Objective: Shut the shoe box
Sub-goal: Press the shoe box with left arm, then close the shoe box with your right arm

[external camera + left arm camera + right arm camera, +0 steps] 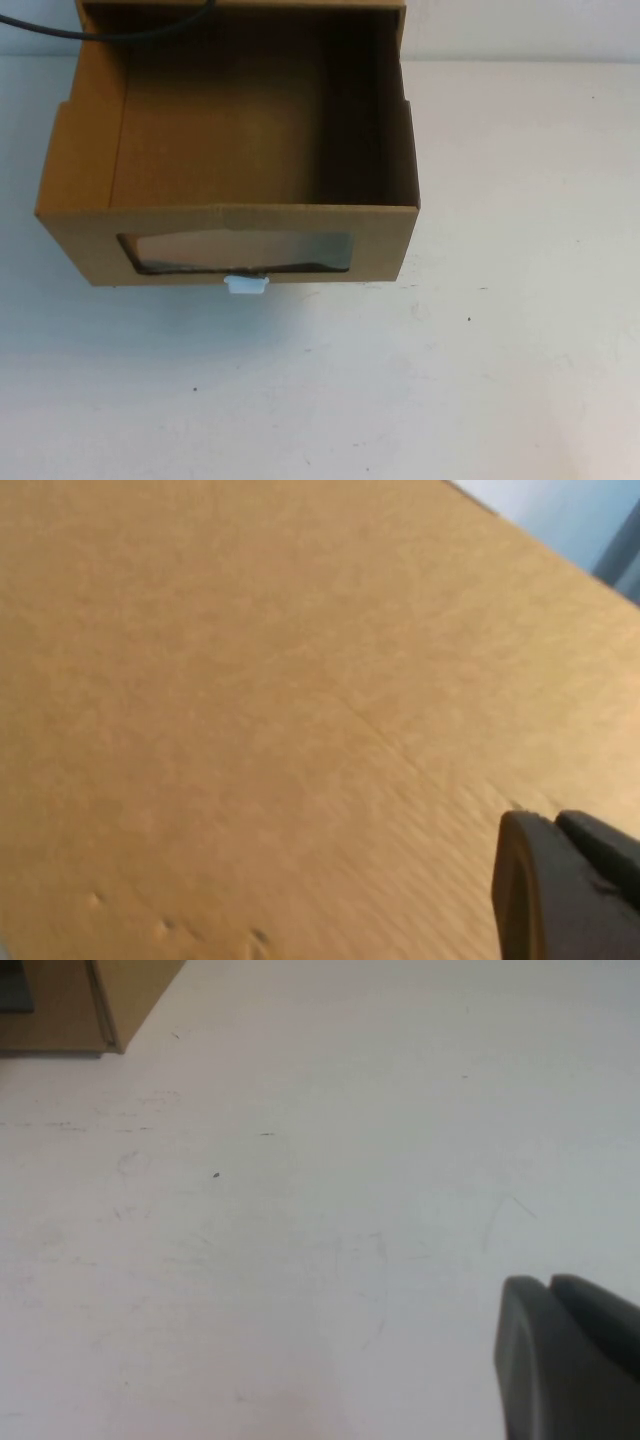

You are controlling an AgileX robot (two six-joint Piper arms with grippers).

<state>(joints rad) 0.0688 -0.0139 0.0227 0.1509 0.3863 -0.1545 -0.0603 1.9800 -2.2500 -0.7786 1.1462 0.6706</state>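
The box [230, 170] sits at the far left-centre of the counter [480, 380], and it's wide open: the drawer is pulled out toward the robot, its brown interior bare and empty, the windowed front face nearest the camera with the white tab [247, 285] just under the window [238, 250]. So nothing of the closing looks done yet; my read is the whole push of the drawer back into its sleeve is still to come.

Left gripper [570, 890] is right up against a brown cardboard wall, which fills its wrist view almost entirely. 2 dark fingertips show together in the corner, so its fingers are pinched, but I cannot tell which face of the box it is next to.

Right gripper [570, 1355] hangs over bare counter, well apart from the box, whose corner just peeks in. Same story there: 2 dark fingertips, pinched together.

Neither arm appears in the high view. The sleeve's back is cut off at the top edge, where a black cable [100, 35] crosses.
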